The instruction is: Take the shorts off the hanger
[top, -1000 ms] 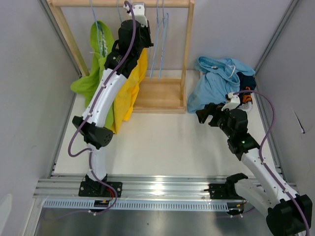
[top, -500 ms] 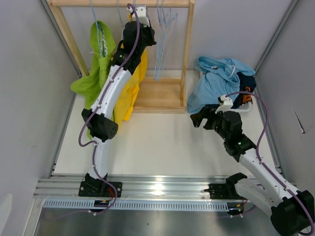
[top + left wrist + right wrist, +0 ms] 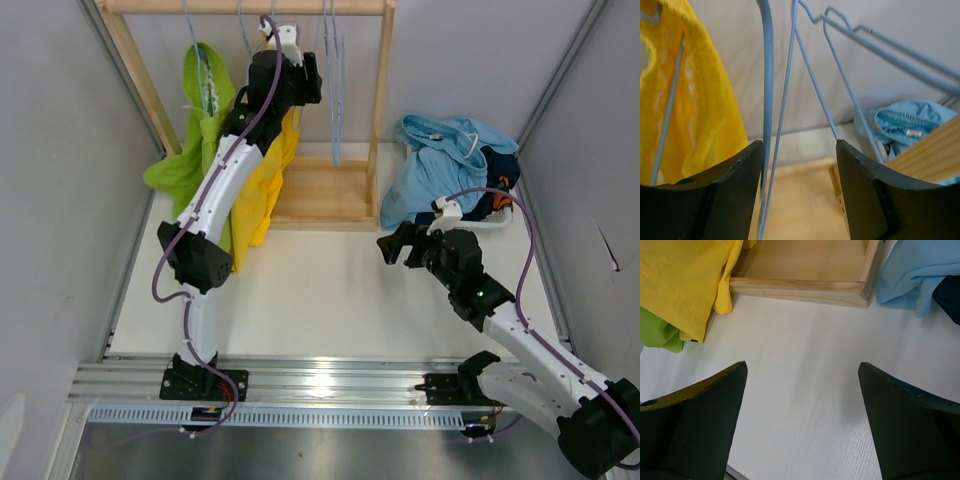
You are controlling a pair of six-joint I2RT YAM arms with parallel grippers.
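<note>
Lime green shorts (image 3: pixel 195 130) and yellow shorts (image 3: pixel 262 190) hang on blue hangers from the wooden rack (image 3: pixel 378 110). My left gripper (image 3: pixel 305 82) is up by the rail, just right of the yellow shorts (image 3: pixel 705 110). It is open (image 3: pixel 799 165), and a bare blue hanger wire (image 3: pixel 767 100) runs down between its jaws, close to the left finger (image 3: pixel 730 195). Light blue shorts (image 3: pixel 440 165) lie in a heap at the right with navy shorts (image 3: pixel 502 163) and a patterned pair (image 3: pixel 497 197). My right gripper (image 3: pixel 392 245) hovers open over the table (image 3: pixel 802 405), holding nothing.
Empty blue hangers (image 3: pixel 332 90) dangle from the rail toward the rack's right post. The rack's wooden base (image 3: pixel 800 287) lies ahead of the right gripper, with yellow shorts (image 3: pixel 685 285) to its left and light blue shorts (image 3: pixel 915 270) to its right. Grey walls close in both sides.
My left gripper has opened from shut and moved down a little. The empty hangers swung right. My right arm has moved left across the table, still open.
</note>
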